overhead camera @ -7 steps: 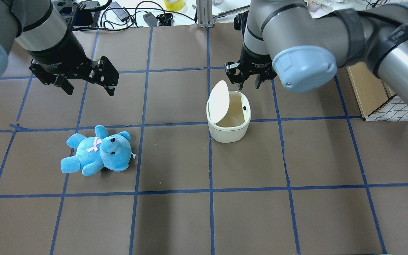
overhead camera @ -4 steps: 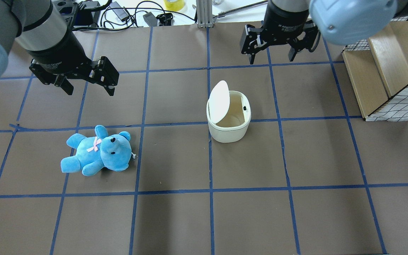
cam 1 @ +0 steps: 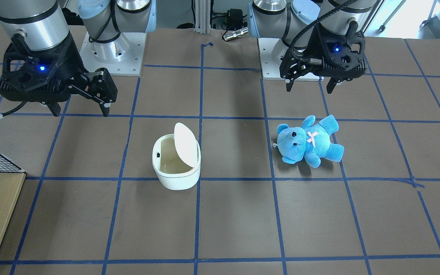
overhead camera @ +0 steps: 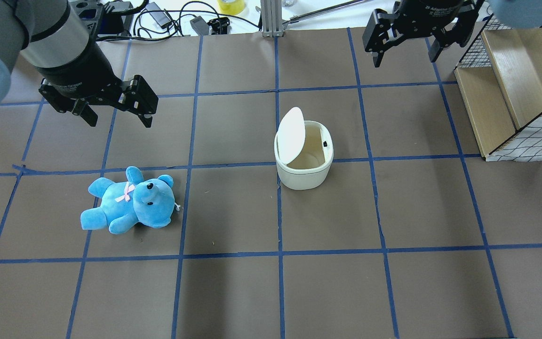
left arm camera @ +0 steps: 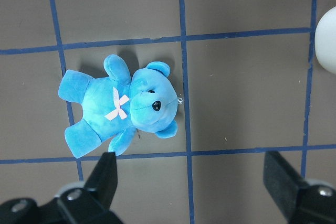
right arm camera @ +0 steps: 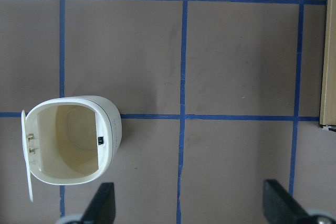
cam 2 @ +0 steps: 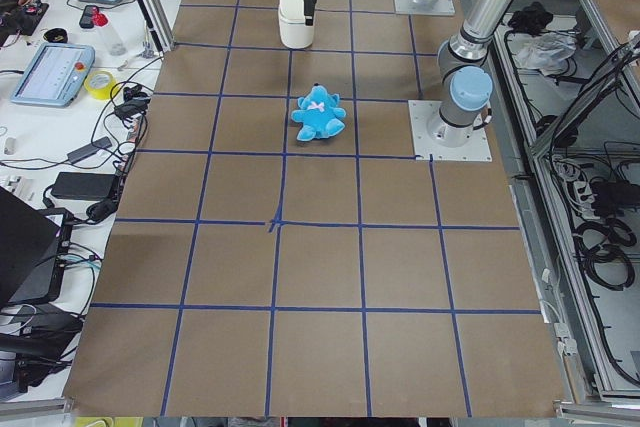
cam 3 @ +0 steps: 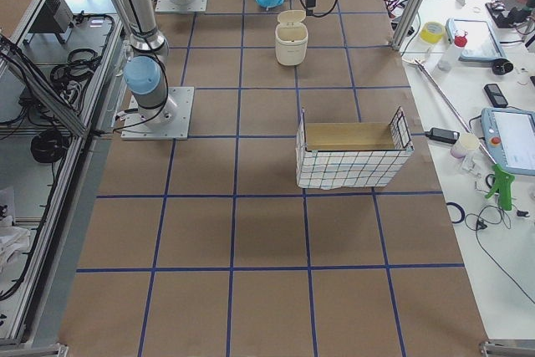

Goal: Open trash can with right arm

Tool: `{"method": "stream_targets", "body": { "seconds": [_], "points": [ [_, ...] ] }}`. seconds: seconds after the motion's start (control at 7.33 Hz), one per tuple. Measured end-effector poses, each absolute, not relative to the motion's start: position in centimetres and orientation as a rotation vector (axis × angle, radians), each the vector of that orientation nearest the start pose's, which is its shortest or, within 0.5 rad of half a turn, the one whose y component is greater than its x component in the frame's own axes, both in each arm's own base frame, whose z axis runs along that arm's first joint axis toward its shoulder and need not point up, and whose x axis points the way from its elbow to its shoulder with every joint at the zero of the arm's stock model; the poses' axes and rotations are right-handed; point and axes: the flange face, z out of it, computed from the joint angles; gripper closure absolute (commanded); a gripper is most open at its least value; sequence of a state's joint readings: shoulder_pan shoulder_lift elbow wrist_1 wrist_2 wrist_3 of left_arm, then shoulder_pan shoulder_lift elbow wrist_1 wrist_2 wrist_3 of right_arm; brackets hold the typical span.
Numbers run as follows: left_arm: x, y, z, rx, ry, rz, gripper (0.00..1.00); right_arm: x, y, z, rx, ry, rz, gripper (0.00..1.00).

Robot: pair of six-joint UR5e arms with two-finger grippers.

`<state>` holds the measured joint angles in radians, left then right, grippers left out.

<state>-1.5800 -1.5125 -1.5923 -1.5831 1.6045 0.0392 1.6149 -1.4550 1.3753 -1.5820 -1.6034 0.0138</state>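
Note:
The white trash can (overhead camera: 305, 169) stands mid-table with its flip lid (overhead camera: 292, 135) tipped upright, so the inside is open and looks empty. It also shows in the front view (cam 1: 176, 173) and the right wrist view (right arm camera: 73, 145). My right gripper (overhead camera: 405, 57) is open and empty. It hangs high above the table, beyond the can and to its right, well clear of it. My left gripper (overhead camera: 120, 121) is open and empty, above and beyond the blue plush bear (overhead camera: 130, 202).
A wire-mesh crate with wooden boards (overhead camera: 511, 94) stands on the right part of the table, close to the right gripper. Cables and small items lie on the white bench beyond the far edge. Blue tape lines grid the brown table.
The right gripper has risen and drawn back from just behind the trash can toward the far right. The lid stays up. The left arm and the bear have not moved.

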Motion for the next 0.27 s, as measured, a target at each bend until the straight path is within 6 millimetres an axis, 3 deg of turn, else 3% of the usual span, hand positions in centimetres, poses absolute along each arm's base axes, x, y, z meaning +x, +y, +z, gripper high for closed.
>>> {"method": "stream_targets", "body": {
  "seconds": [0.27],
  "points": [
    [-13.43, -46.81, 50.41, 0.074, 3.106, -0.037, 0.0, 15.36, -54.21, 52.63, -0.034, 3.173, -0.151, 0.0]
  ]
}}
